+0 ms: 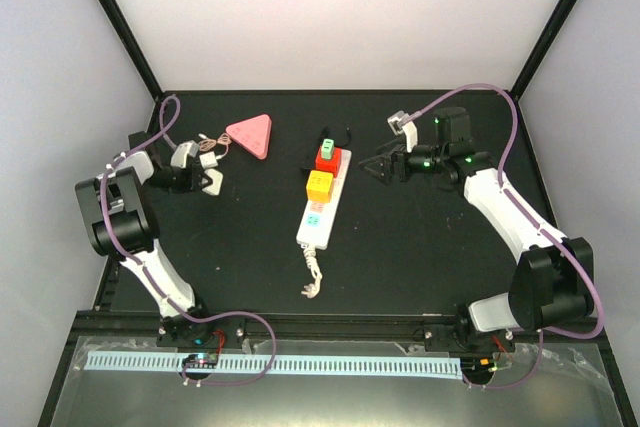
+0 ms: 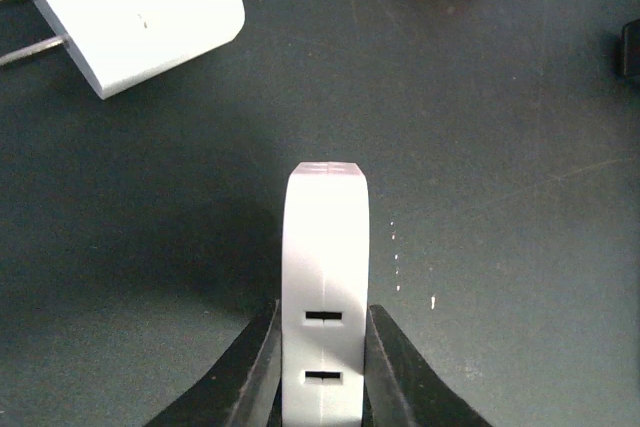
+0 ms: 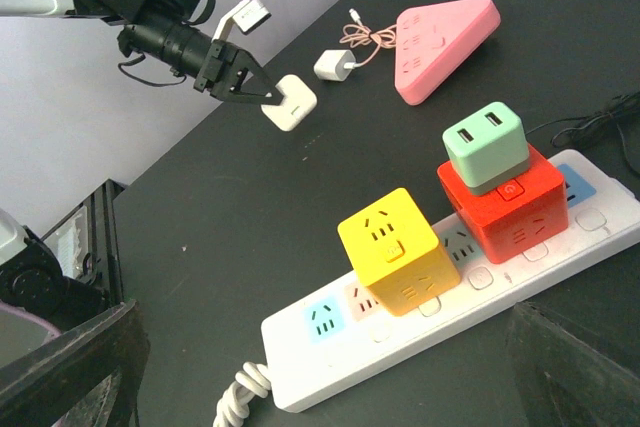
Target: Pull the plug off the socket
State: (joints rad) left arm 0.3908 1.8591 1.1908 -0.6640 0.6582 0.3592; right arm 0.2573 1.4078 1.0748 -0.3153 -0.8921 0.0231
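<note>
The power strip point(image 1: 318, 215) is laid on the black worktop point(image 1: 430, 247) at the centre of the overhead view, with its coiled cord point(image 1: 311, 275) toward the lower edge. A yellow cube point(image 1: 318, 185) and a red cube point(image 1: 327, 160) are seated on the strip next to each other. A green adapter point(image 1: 326, 145) is seated on top of the red cube.

The left tool point(image 1: 200, 181) is located at the left of the frame, well apart from the strip. It is clenched on a white plug point(image 2: 322, 247), which is gripped by its two sides. Whether this plug touches the worktop cannot be told. A white charger point(image 2: 130, 7) with exposed prongs lies near it, and a pink triangular block point(image 1: 250, 135) lies toward the upper left.

The right tool point(image 1: 382, 167) is positioned near the red cube, to its right and clear of it. Its fingers point(image 3: 70, 367) are spread wide and nothing is gripped.
</note>
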